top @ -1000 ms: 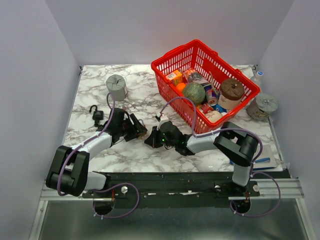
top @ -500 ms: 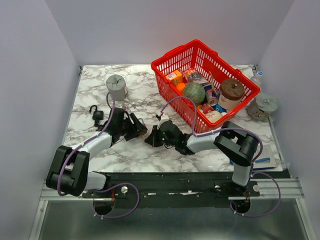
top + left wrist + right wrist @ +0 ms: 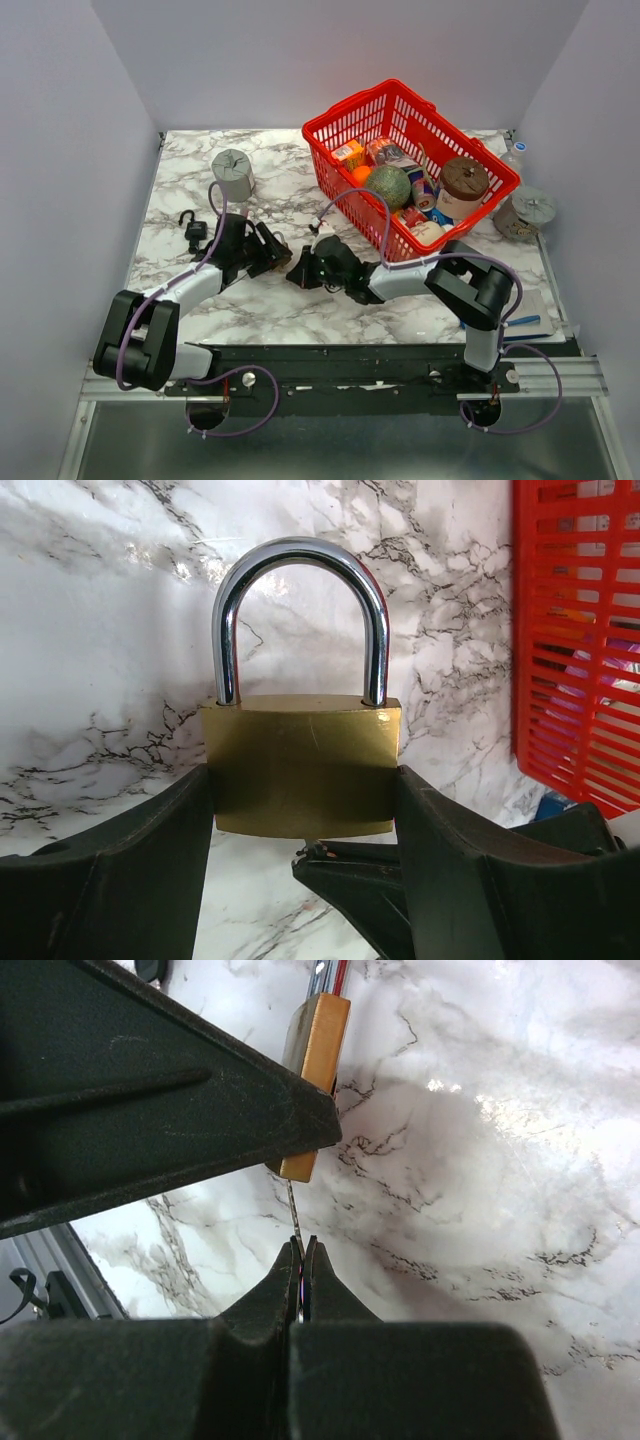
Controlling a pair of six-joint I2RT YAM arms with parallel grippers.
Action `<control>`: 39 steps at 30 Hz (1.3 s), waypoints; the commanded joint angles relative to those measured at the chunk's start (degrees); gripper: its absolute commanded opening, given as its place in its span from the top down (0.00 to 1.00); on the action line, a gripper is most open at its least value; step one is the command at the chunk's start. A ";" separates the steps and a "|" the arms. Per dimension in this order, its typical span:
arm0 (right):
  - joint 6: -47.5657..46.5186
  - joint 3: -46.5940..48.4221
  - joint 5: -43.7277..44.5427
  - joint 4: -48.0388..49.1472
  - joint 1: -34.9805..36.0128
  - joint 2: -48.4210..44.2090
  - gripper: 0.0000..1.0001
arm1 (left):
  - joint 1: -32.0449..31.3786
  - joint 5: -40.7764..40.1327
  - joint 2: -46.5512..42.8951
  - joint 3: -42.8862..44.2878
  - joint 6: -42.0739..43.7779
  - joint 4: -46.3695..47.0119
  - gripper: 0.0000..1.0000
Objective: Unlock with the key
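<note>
My left gripper [image 3: 272,246] is shut on the brass padlock [image 3: 300,765], clamping its body from both sides; its silver shackle [image 3: 300,610] stands closed above. My right gripper [image 3: 298,272] is shut on the key [image 3: 293,1210]; its thin silver blade sticks out from between the fingertips [image 3: 290,1265] and meets the bottom of the brass padlock [image 3: 315,1080]. The key's black head is hidden between the pads. In the left wrist view the right gripper's tip [image 3: 330,858] sits just under the padlock's base.
A black padlock [image 3: 194,228] lies on the marble table [image 3: 200,180] left of the left arm. A grey cylinder [image 3: 232,174] stands at the back left. A red basket [image 3: 330,180] full of groceries is at the right, with a jar [image 3: 525,213] beyond it.
Both grippers have shifted slightly up and left together; the key blade stays at the bottom of the brass padlock. The shackle is still closed.
</note>
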 commanded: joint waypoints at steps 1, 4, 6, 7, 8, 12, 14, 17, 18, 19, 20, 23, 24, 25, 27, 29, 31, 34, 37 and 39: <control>0.43 3.56 7.00 1.46 -1.12 1.49 0.99 | -0.51 3.97 0.15 -0.57 -1.40 2.39 1.00; 0.26 4.35 8.67 1.46 -1.03 1.66 0.99 | -0.42 4.14 0.50 -0.75 -1.58 2.66 1.00; -0.01 5.14 9.64 1.28 -1.12 1.84 0.99 | -0.51 4.32 0.59 -0.83 -1.75 2.74 1.00; -0.10 5.41 10.07 1.20 -1.03 1.92 0.99 | -0.42 4.23 0.76 -0.83 -1.75 2.74 1.00; -0.10 5.93 10.51 1.11 -1.03 1.84 0.99 | -0.51 4.23 0.76 -0.92 -1.84 2.74 1.00; -0.45 7.42 11.22 0.84 -1.12 2.54 0.99 | -0.42 4.32 0.68 -1.01 -1.93 2.92 1.00; -0.88 8.13 11.40 0.75 -1.12 2.80 0.99 | -0.51 4.41 0.85 -1.10 -1.93 3.01 1.00; -1.76 9.19 11.83 0.67 -1.03 3.24 0.99 | -0.51 4.67 0.94 -1.19 -2.19 3.27 1.00; -2.38 9.36 12.18 0.58 -1.03 3.24 0.99 | -0.51 4.76 1.03 -1.19 -2.10 3.27 1.00; -2.64 9.71 12.45 0.49 -1.03 3.33 0.99 | -0.51 4.76 1.11 -1.27 -2.19 3.44 1.00; -2.82 9.89 12.71 0.49 -1.12 3.42 0.99 | -0.42 4.85 1.11 -1.27 -2.19 3.45 1.00; -3.09 10.33 12.98 0.23 -1.38 3.59 0.99 | -0.51 4.93 1.20 -1.36 -2.37 3.62 1.00; -3.08 10.42 12.89 0.23 -1.47 3.68 0.99 | -0.51 5.02 1.20 -1.36 -2.28 3.71 1.00; -2.91 10.51 12.89 0.23 -1.73 3.77 0.99 | -0.51 5.02 1.29 -1.45 -2.45 3.71 1.00; -2.73 10.51 12.89 0.31 -1.91 3.77 0.99 | -0.51 5.28 1.47 -1.45 -2.46 3.88 1.00; -2.82 10.51 12.45 1.63 -2.35 3.68 0.99 | -0.42 5.81 1.73 -1.62 -2.72 4.32 1.00; -3.17 10.42 12.54 2.42 -2.52 3.77 0.99 | -0.51 5.90 1.73 -1.71 -2.81 4.50 1.00; -3.61 10.86 12.80 3.04 -2.79 4.12 0.99 | -0.42 6.08 1.64 -1.80 -3.07 4.68 1.00; -3.87 11.47 12.28 3.39 -3.31 4.47 0.99 | -0.42 6.43 1.64 -2.06 -3.16 5.12 1.00; -4.05 11.65 12.62 3.83 -3.58 4.47 0.99 | -0.51 6.52 1.64 -2.15 -3.25 5.12 1.00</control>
